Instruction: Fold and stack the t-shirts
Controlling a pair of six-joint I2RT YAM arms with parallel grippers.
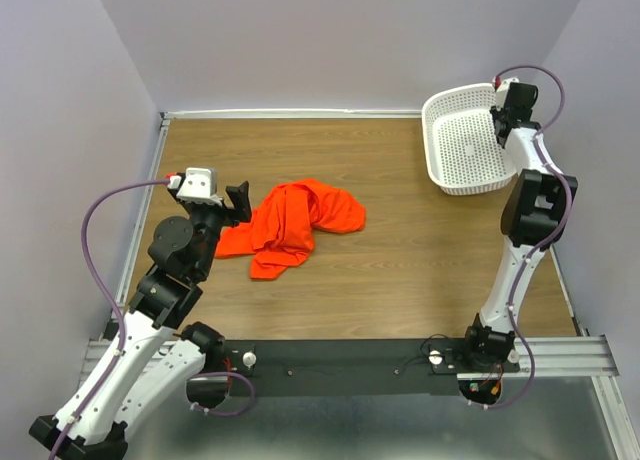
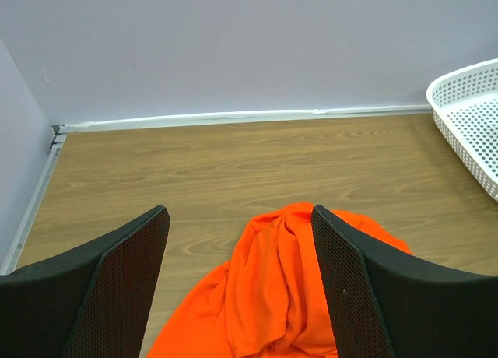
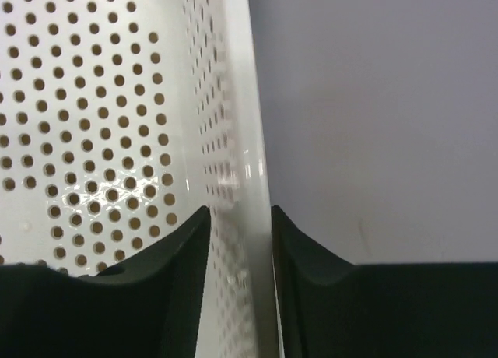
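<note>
A bright orange t-shirt (image 1: pixel 300 220) lies crumpled in a heap on the wooden table, left of centre. My left gripper (image 1: pixel 240 202) hovers at its left edge, open wide. In the left wrist view the t-shirt (image 2: pixel 280 296) shows between and below the jaws of that gripper (image 2: pixel 240 214), with nothing held. My right gripper (image 1: pixel 505 105) is at the far right rim of the white basket (image 1: pixel 430 130). In the right wrist view the basket wall (image 3: pixel 233 101) fills the narrow gap between the jaws of that gripper (image 3: pixel 240 214); whether they press on it is unclear.
The perforated basket (image 2: pixel 467 117) stands at the back right corner, next to the walls. Walls close the table at the back and on both sides. A metal rail (image 1: pixel 350 358) with both arm bases runs along the near edge.
</note>
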